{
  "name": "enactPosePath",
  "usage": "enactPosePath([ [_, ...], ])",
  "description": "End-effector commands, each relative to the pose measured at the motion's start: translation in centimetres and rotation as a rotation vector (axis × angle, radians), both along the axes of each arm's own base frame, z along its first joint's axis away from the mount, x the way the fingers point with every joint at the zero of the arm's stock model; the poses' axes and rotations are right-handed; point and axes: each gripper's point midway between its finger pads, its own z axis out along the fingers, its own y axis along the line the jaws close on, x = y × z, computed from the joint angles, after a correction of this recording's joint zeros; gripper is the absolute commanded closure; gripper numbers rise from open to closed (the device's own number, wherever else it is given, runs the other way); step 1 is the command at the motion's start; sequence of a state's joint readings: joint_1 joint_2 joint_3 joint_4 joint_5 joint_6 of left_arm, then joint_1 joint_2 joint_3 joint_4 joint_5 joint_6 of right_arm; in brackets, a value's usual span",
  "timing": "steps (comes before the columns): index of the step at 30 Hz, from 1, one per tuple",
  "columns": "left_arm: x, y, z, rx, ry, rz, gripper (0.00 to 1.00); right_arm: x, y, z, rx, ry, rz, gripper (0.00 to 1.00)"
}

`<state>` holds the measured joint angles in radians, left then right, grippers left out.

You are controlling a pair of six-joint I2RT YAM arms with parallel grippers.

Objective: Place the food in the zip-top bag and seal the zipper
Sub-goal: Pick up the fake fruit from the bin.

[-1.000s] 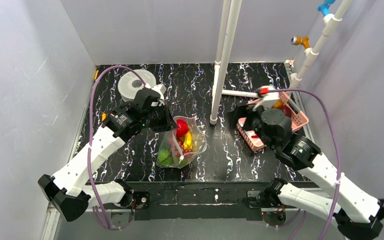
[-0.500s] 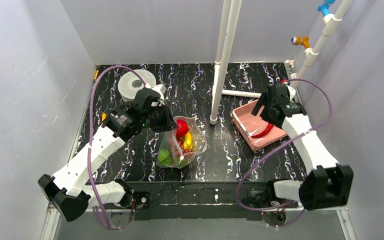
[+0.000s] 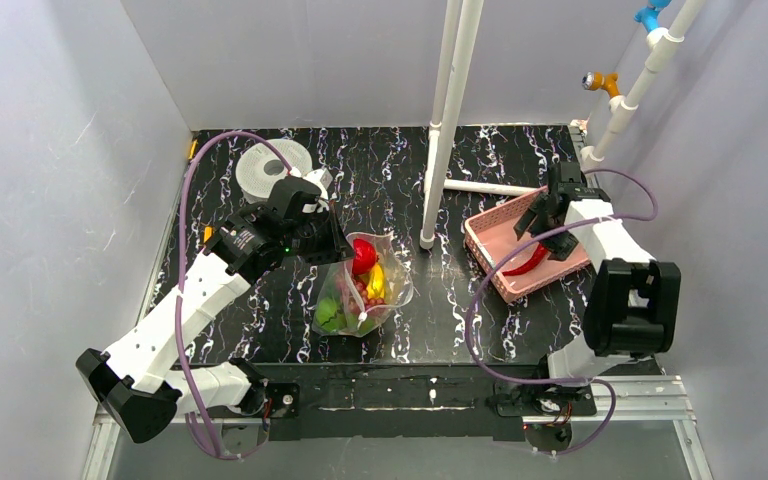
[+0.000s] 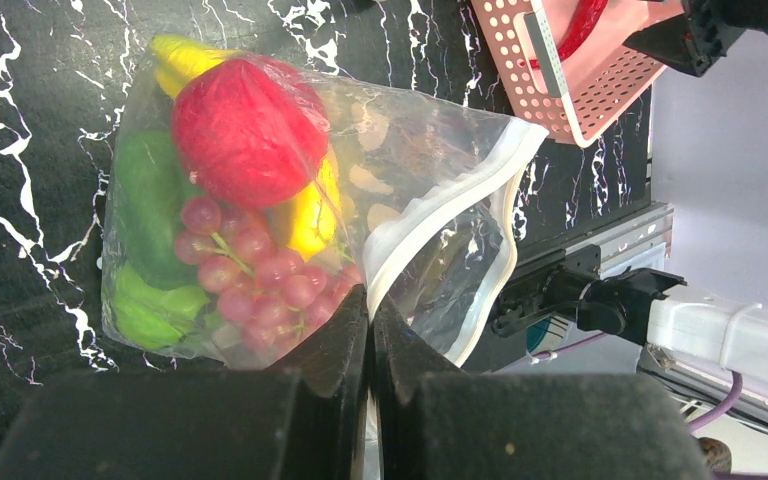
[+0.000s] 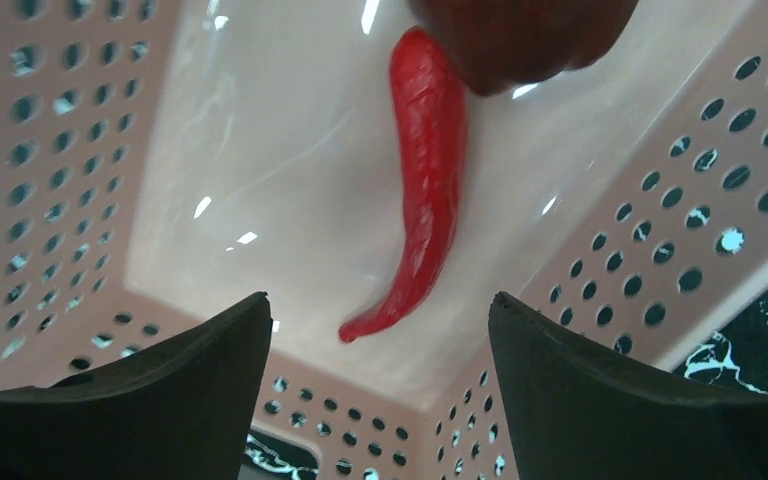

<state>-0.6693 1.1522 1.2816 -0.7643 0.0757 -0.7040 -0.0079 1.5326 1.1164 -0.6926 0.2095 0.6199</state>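
We find most food (image 4: 250,130) bagged | left claw (image 4: 370,320) clamps zip-top bag (image 4: 410,160) mouth | right claw (image 5: 372,310) gapes over chilli (image 5: 428,170) in basket (image 3: 487,242) | zipper (image 4: 440,215) unsealed.

Left arm (image 3: 198,296) and right arm (image 3: 612,240) are wearing white shells, black joints, purple cables (image 3: 188,200); left gripper (image 4: 369,300) is looking matte black.

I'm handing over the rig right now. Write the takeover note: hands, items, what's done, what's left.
Hands: the left hand is shut on the mouth edge of the zip-top bag. The right hand is open above the red chili.
Items: the chili lies in the pink basket.
Done: the red fruit, grapes, and yellow and green pieces are in the bag.
Left: grasp the chili, bag it, and press the unsealed zipper shut.
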Motion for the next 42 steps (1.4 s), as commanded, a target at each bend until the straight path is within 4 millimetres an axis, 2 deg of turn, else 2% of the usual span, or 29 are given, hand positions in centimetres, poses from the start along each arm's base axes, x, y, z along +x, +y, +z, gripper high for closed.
enactPosePath([
  [1, -0.1, 0.1, 0.9, -0.012, -0.011, -0.002, 1.0, 2.1, -1.5, -0.7, -0.009, -0.022, -0.015, 0.16],
  [8, -0.4, 0.2, 0.8, -0.012, -0.011, -0.004, 1.0, 4.4, -6.1, 0.0, -0.246, 0.047, -0.008, 0.04],
  [14, -0.3, 0.2, 0.7, -0.012, -0.009, -0.007, 1.0, 5.9, -9.5, 1.1, -0.4, 0.086, -0.027, 0.02],
  [19, -0.3, 0.1, 0.6, -0.011, -0.005, -0.01, 1.0, 7.4, -11.1, 0.4, -0.449, 0.122, -0.024, 0.02],
  [26, -0.5, 0.2, 0.7, -0.011, -0.005, -0.01, 1.0, 8.4, -10.8, -2.2, -0.42, 0.165, 0.009, 0.06],
  [31, -0.6, 0.4, 0.7, -0.009, -0.007, -0.007, 1.0, 8.5, -10.7, -3.0, -0.413, 0.175, 0.031, 0.2],
  [33, -0.6, 0.4, 0.7, -0.009, -0.006, -0.007, 1.0, 8.7, -10.5, -2.7, -0.405, 0.16, 0.043, 0.31],
  [36, -0.6, 0.3, 0.7, -0.011, -0.003, -0.006, 1.0, 8.8, -10.1, -2.2, -0.39, 0.13, 0.055, 0.54],
  [42, -0.6, 0.2, 0.7, -0.014, -0.001, -0.01, 1.0, 8.6, -9.5, -1.0, -0.364, 0.095, 0.066, 0.82],
])
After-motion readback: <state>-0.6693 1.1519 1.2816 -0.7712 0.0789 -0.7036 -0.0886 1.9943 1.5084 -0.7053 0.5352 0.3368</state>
